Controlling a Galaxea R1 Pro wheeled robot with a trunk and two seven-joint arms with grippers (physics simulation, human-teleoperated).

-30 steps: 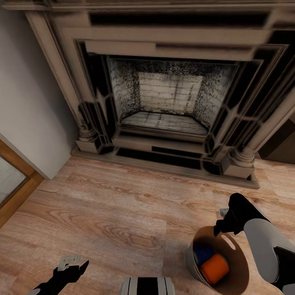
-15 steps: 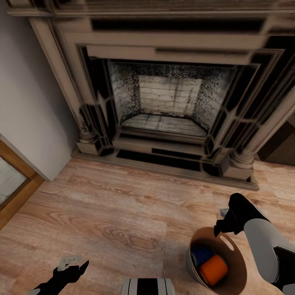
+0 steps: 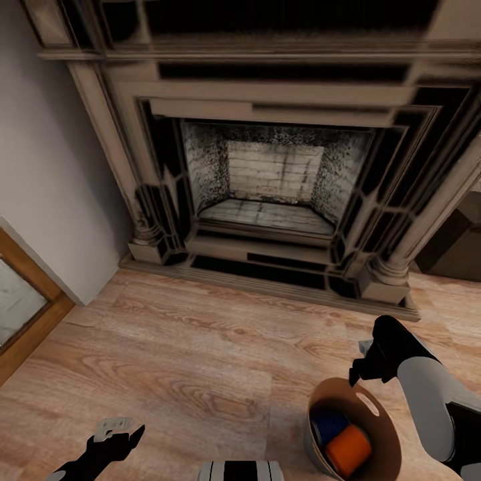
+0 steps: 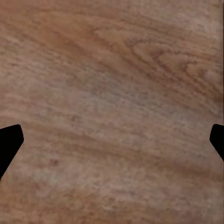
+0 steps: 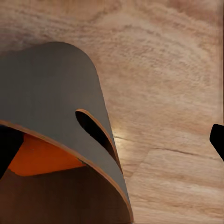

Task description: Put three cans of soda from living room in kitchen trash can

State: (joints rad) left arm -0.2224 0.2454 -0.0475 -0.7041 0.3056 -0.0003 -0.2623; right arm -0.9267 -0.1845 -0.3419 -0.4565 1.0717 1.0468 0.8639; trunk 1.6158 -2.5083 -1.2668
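Moving empty-handed looks like the step in hand: in the head view the trash can stands on the floor beside the open right end effector, with an orange can and a blue can inside; the third is hidden. Next comes driving to the kitchen.

Left wrist view: the left end effector hovers released over the wood floor.

Right wrist view: the bin's grey wall and handle slot sit close.

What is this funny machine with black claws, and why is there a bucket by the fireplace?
It's a robot with two arms. The big picture comes from a camera on its head, looking down at the wooden floor in front of a stone fireplace. The other two come from cameras by its claws. The right gripper is open and empty above the round grey bin with a brown inside. Inside lie a bright orange can and a dark blue can. The left gripper is open, holding nothing.
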